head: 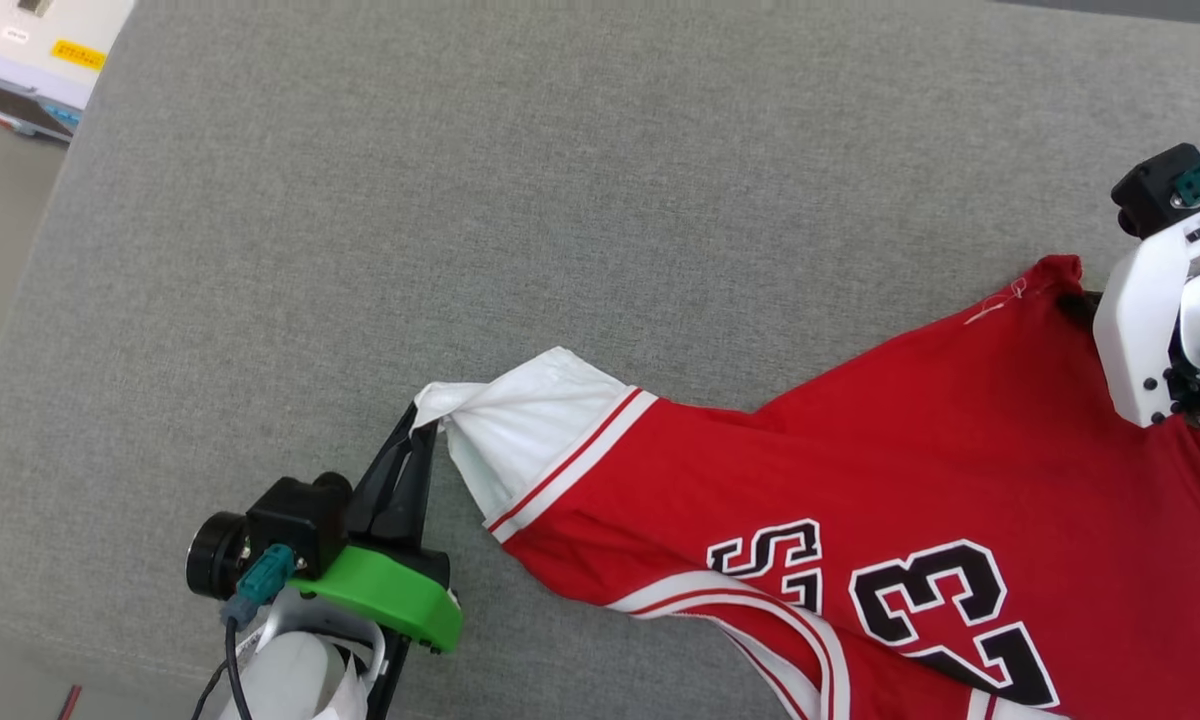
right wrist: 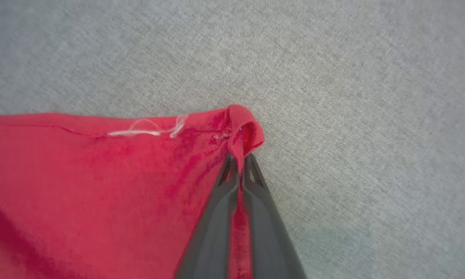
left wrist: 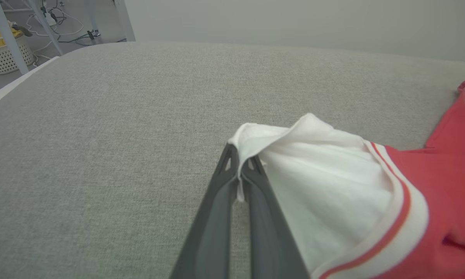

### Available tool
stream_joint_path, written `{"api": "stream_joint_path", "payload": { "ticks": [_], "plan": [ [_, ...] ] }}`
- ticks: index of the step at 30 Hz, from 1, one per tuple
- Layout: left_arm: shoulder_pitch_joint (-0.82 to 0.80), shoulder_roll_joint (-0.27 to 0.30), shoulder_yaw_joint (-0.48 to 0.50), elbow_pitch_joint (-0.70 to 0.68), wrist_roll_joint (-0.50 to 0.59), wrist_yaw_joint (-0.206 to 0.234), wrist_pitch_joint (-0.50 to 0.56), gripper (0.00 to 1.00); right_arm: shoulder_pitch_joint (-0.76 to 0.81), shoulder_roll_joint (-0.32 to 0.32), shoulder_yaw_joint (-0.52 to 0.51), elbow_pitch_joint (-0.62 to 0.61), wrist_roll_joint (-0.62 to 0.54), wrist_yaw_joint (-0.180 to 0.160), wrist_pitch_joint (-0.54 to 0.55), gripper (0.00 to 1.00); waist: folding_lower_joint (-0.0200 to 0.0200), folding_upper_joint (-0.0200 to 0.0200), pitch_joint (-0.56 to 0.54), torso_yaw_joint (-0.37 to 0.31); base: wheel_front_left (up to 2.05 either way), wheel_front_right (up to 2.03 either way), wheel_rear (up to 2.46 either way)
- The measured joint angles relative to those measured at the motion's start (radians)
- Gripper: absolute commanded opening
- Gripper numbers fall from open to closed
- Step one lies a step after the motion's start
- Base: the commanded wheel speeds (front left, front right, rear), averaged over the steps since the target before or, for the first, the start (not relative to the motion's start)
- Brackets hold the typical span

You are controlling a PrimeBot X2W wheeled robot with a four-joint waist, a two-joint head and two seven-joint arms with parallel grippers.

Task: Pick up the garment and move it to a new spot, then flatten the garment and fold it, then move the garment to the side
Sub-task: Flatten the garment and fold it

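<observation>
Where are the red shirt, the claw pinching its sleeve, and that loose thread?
garment (head: 860,450), head view, red chest above lettering.
left gripper (left wrist: 240,157), left wrist view, midway between its tips.
loose thread (right wrist: 135,133), right wrist view, its white strand.

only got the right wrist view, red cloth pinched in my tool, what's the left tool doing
Observer: The left tool is shut on the tip of a white sleeve.
Operator: same garment as mine
Observer: Yes, one red T-shirt runs from that sleeve to your right tool.
Operator: which side is up
Observer: The printed front; a black 23 shows in the head view.
</observation>
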Motion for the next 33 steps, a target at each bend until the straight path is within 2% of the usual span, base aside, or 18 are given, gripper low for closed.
{"api": "stream_joint_path", "payload": {
  "ticks": [3,4,6,14,26,33],
  "plan": [
    [0.011,0.009,0.004,-0.003,0.007,0.000,0.000,0.00,0.007,-0.012,0.009,-0.016,0.020,0.000,-0.064,0.00,0.0000,0.0000,-0.031,-0.010,0.00,0.00,0.00],
    [0.021,0.024,0.009,-0.014,0.009,-0.007,0.000,0.00,0.020,-0.040,0.007,-0.053,0.033,0.000,-0.125,0.00,0.0000,0.0000,-0.065,-0.021,0.00,0.00,0.00],
    [0.023,0.035,0.020,-0.028,0.009,-0.007,0.000,0.00,0.028,-0.061,0.003,-0.081,0.053,0.000,-0.161,0.00,0.0000,0.0000,-0.088,-0.030,0.00,0.00,0.00],
    [-0.031,0.114,0.054,-0.110,0.011,-0.008,0.032,0.00,0.070,-0.117,-0.053,-0.213,0.090,0.000,-0.248,0.00,-0.0001,0.0000,-0.167,-0.071,0.00,0.00,0.00],
    [-0.392,0.246,0.053,-0.266,0.008,-0.040,0.177,0.00,0.079,-0.129,-0.303,-0.374,0.064,0.000,-0.269,0.00,-0.0001,0.0000,-0.224,-0.148,0.00,0.00,0.00],
    [-0.663,0.269,0.008,-0.237,-0.010,-0.048,0.223,0.00,0.030,-0.062,-0.448,-0.415,0.011,0.000,-0.253,0.00,-0.0001,0.0000,-0.195,-0.164,0.00,0.00,0.00]
  ]
}}
